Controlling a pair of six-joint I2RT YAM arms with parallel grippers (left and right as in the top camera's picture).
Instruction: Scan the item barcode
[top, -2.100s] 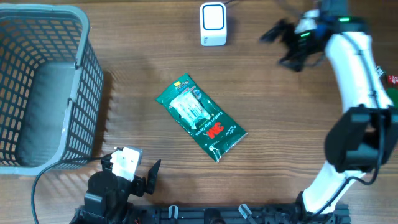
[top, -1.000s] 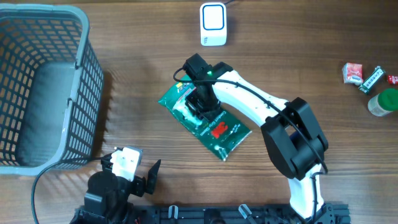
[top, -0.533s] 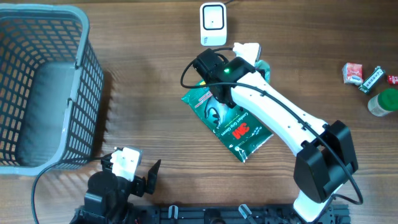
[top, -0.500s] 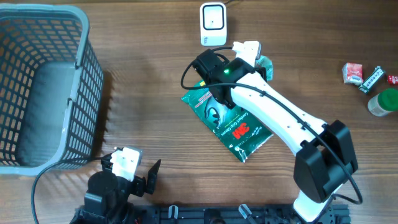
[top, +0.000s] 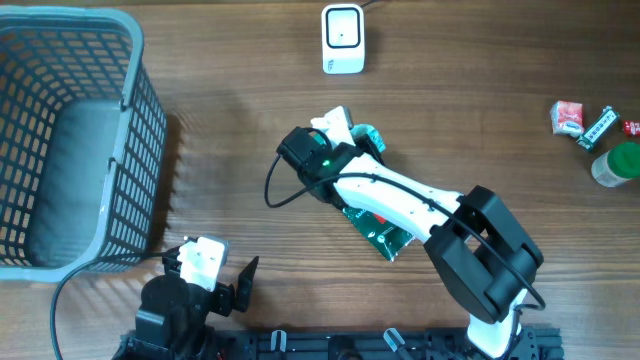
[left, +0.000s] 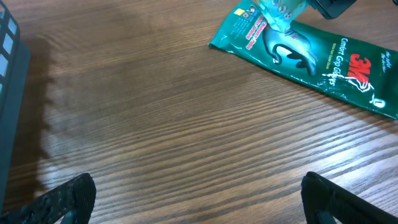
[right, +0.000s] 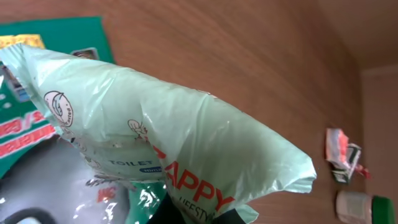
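Plastic fills most of the right wrist view: a pale green packet (right: 186, 143), printed "TOILET" above red letters that spell "HAPPY", with the rest of its print lost in creases. It hides nearly all of the right hand (top: 355, 140), whose fingers are pinched tight on the packet's lower end. From overhead only a teal sliver of that packet shows past the wrist, over the middle of the counter (top: 230, 130) and well apart from the white scanner (top: 342, 38). The right arm covers much of a dark green 3M packet (left: 311, 53) lying flat beneath; whether the two packets touch cannot be told. The left hand (left: 202, 193) sits near the counter's front edge, spread wide and empty. A grey basket (top: 130, 150) is cut off at the left.
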